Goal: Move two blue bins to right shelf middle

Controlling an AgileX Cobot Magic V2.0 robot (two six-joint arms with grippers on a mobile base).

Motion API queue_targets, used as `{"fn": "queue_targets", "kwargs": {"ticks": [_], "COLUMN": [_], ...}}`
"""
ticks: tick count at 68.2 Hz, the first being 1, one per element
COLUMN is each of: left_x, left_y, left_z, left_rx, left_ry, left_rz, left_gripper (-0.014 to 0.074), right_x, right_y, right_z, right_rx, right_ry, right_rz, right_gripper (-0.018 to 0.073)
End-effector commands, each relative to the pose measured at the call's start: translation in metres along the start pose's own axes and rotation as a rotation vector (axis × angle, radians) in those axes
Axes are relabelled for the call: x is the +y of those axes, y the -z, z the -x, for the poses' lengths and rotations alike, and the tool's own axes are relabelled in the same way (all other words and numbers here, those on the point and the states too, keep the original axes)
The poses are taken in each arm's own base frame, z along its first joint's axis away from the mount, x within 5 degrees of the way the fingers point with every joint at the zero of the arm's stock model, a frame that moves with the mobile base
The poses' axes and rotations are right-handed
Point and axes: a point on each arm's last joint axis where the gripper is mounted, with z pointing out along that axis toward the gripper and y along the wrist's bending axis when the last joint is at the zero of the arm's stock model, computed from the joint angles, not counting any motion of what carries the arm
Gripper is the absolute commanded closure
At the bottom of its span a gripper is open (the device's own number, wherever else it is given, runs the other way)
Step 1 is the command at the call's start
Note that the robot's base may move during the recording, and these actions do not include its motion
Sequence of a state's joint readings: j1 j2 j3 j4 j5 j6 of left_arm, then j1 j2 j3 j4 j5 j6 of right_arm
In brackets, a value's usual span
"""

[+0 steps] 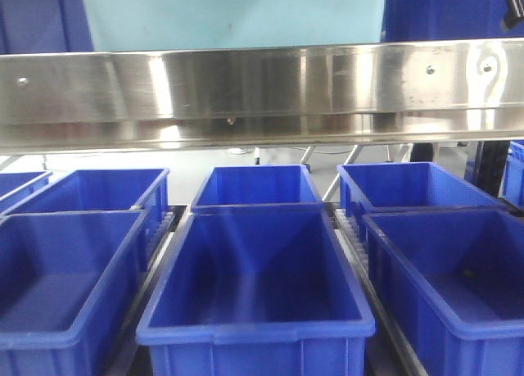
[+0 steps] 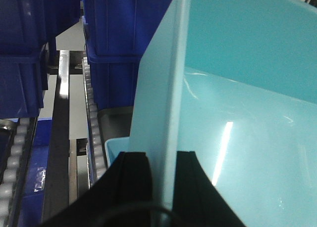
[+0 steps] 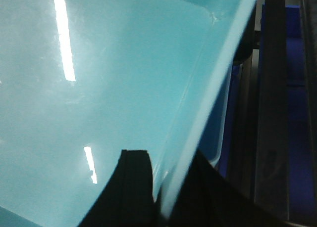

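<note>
My left hand (image 2: 161, 157) is clamped on one wall of the pale bin (image 2: 237, 88), a finger on each side. My right hand (image 3: 166, 160) grips another wall the same way. In the front view the bin shows just above the steel shelf rail (image 1: 262, 89), over rows of dark blue crates (image 1: 254, 269). I cannot tell whether it is resting there.

Warehouse: steel flow rack (image 1: 262, 93), roller tracks (image 2: 15, 153), rows of royal-blue crates (image 1: 254, 286).
</note>
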State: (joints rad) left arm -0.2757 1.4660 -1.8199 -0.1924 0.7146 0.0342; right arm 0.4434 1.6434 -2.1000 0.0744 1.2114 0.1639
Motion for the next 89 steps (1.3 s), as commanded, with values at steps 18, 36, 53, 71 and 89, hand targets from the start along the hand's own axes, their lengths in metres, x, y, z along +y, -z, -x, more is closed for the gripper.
{"fn": "queue_targets", "kwargs": {"ticks": [18,36,53,71,89], "left_x": [-0.0051,-0.0051,-0.0051,-0.0051,-0.0051], "left_y": [0.0105,0.0105,0.0105,0.0105,0.0105], "left_z": [0.0121,0.0121,0.0121,0.0121,0.0121], "left_rx": [-0.091,-0.091,-0.091,-0.091,-0.091], "left_ry": [0.054,0.054,0.054,0.054,0.054], "left_rz": [-0.036,-0.036,-0.036,-0.036,-0.036], "left_gripper": [0.0707,0.0707,0.0707,0.0707,0.0707], "right_x": [-0.0008,-0.0008,-0.0008,-0.0008,-0.0008], "right_y": [0.0037,0.0037,0.0037,0.0037,0.0037], "right_z": [0.0040,0.0040,0.0040,0.0040,0.0040], "right_rx": [-0.037,-0.037,-0.037,-0.037,-0.037], "right_ry": [0.039,0.039,0.039,0.039,0.039], "right_rz": [-0.009,-0.009,-0.009,-0.009,-0.009], "right_gripper": [0.0712,0.0712,0.0712,0.0712,0.0712]}}
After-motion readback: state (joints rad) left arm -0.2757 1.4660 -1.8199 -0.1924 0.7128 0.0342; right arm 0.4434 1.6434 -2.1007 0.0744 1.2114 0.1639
